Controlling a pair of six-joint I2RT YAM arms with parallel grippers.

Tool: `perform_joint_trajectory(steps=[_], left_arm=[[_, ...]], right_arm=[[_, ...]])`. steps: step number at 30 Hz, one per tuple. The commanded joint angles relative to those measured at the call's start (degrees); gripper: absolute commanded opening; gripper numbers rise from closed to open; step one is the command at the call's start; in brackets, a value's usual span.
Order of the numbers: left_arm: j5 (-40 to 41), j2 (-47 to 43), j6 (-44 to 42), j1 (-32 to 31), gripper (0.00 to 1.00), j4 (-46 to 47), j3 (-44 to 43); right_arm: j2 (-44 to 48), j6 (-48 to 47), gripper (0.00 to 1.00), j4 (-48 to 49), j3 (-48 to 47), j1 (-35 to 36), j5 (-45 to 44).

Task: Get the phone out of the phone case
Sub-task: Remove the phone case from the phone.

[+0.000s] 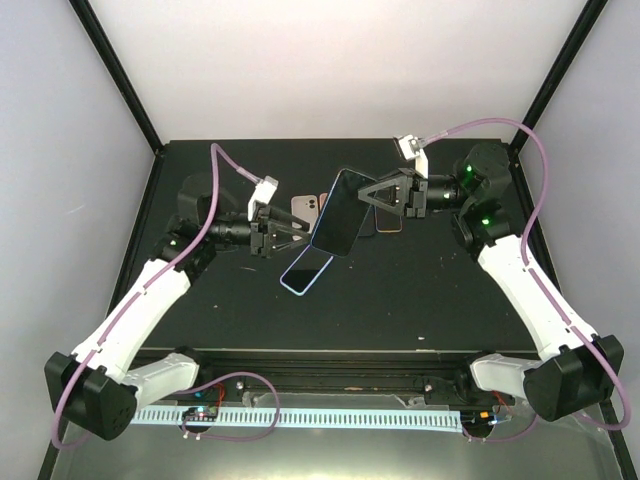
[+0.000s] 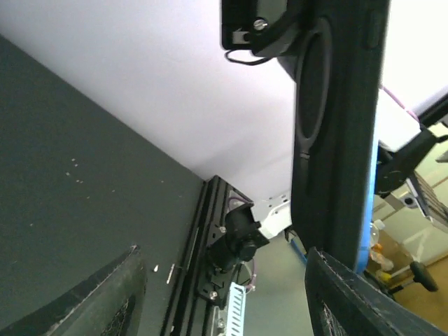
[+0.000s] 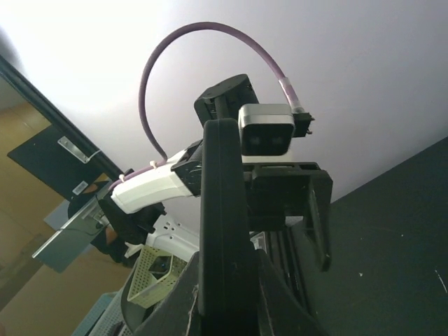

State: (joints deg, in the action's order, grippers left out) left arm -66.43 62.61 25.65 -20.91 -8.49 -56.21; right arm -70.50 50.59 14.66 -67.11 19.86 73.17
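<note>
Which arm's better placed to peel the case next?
Left, probably. The right gripper is shut on the phone, holding it up; the left gripper is open at its other edge, free to grip.

Your top camera looks down from above and behind the arm bases onto the whole black table (image 1: 420, 300). Your left wrist camera sits close against the raised phone (image 2: 336, 140), facing the table's front rail (image 2: 199, 238). Your right wrist camera looks up along that phone's edge toward the left wrist camera (image 3: 266, 129). All three views share the phone.
</note>
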Motion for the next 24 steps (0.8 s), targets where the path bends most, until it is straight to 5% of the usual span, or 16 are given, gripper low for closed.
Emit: perform_joint_trajectory(steps=[1,7,24], left_arm=[[-7.68,-2.21,4.47,0.34,0.65,6.85,-0.54],[-8.61,-2.09,7.43,-0.72,0.65,10.80,-0.16],[-1.24,-0.08,0.37,-0.62,0.53,2.02,-0.56]], right_arm=[[1.24,-6.37,0.01,-5.47,-2.85,-0.17,-2.91],[1.13,-6.94,0.01,-5.71,-2.29,-0.17,-3.03],[1.48,1.57,0.01,4.40,-0.48,-0.15,-0.12]])
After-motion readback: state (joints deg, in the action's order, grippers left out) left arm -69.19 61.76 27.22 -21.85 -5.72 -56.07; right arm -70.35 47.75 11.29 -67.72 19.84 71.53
